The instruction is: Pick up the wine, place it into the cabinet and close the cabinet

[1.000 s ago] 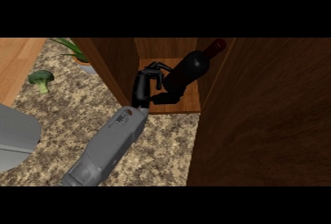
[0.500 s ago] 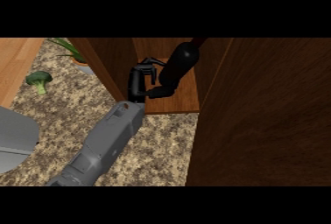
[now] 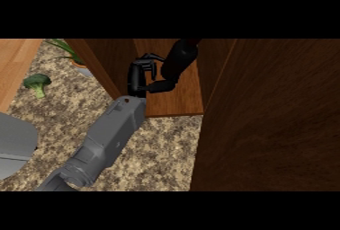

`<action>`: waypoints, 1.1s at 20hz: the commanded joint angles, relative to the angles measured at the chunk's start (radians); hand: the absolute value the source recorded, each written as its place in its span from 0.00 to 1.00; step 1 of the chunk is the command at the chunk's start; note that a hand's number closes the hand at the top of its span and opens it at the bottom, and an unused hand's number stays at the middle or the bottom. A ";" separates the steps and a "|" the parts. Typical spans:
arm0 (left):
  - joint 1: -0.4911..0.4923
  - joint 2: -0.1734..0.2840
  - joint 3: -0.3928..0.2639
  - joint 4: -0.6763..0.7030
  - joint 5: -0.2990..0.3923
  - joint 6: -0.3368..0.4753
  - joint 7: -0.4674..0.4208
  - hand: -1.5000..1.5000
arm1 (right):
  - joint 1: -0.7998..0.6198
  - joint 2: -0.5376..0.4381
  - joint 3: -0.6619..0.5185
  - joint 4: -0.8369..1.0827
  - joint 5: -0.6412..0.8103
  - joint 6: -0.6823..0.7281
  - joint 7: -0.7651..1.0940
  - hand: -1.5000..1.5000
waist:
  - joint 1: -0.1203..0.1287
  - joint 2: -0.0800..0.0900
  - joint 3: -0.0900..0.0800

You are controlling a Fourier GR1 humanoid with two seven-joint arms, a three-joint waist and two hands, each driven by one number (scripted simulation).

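A dark wine bottle stands tilted inside the open wooden cabinet, over its shelf floor, with its top cut off by the view's upper edge. My left hand reaches into the cabinet from the lower left. Its fingers curl toward the bottle's left side and its thumb presses the bottle's lower part. The cabinet's door stands open and fills the right of the view. My right hand does not show.
A broccoli floret lies on the speckled counter at the left. A potted plant stands beside the cabinet's left wall. A grey rounded object sits at the left edge.
My left hand has carried the bottle deeper and higher into the cabinet, and the forearm has stretched further in. The view has shifted, so the door covers more of the right side.
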 commanded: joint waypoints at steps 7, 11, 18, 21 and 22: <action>-0.156 0.024 0.034 0.173 -0.043 0.102 0.012 1.00 | -0.004 0.012 0.014 -0.022 -0.015 -0.003 -0.011 0.00 | -0.013 0.009 0.000; -0.095 0.015 0.031 0.210 -0.058 0.102 -0.049 1.00 | -0.010 0.016 0.033 -0.027 -0.011 0.000 -0.009 0.00 | -0.016 0.013 -0.001; -0.141 0.077 0.031 0.252 -0.071 0.088 0.016 1.00 | -0.013 0.021 0.017 -0.003 -0.020 0.006 -0.045 0.00 | -0.032 0.024 0.000; -0.134 0.072 0.034 0.272 -0.071 0.113 0.033 1.00 | -0.025 0.015 0.028 -0.038 -0.030 0.002 -0.010 0.00 | -0.045 0.023 -0.001; -0.147 0.031 0.038 0.271 -0.069 0.144 0.044 1.00 | 0.015 0.033 0.052 -0.023 -0.008 0.004 -0.031 0.00 | -0.040 0.023 -0.001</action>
